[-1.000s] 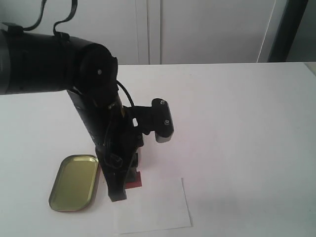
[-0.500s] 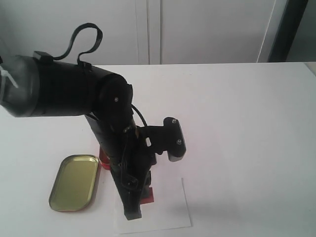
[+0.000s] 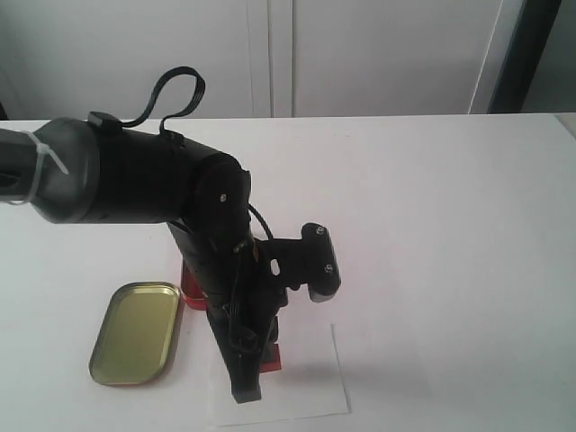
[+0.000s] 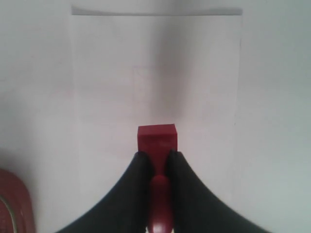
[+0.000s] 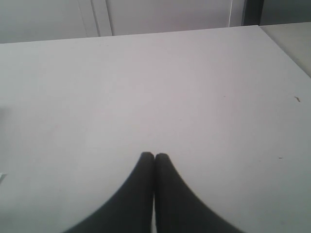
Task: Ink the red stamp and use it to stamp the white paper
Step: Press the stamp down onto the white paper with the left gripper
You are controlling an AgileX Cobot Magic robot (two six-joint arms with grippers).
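Observation:
My left gripper is shut on the red stamp, its fingers clamping the round handle while the flat base sticks out in front. The stamp hangs over the white paper, near the sheet's middle; whether it touches the sheet I cannot tell. In the exterior view the left gripper and the stamp sit over the paper at the front of the table. My right gripper is shut with nothing in it, over bare tabletop, and is out of the exterior view.
An open gold tin lid lies left of the paper. The red ink tin peeks out behind the left arm, also showing as a red curved edge in the left wrist view. The left arm covers the table's left middle.
The left arm has come down, carrying the stamp from the white paper's far edge a little further over the sheet. The ink tin's edge has come into view behind the arm.

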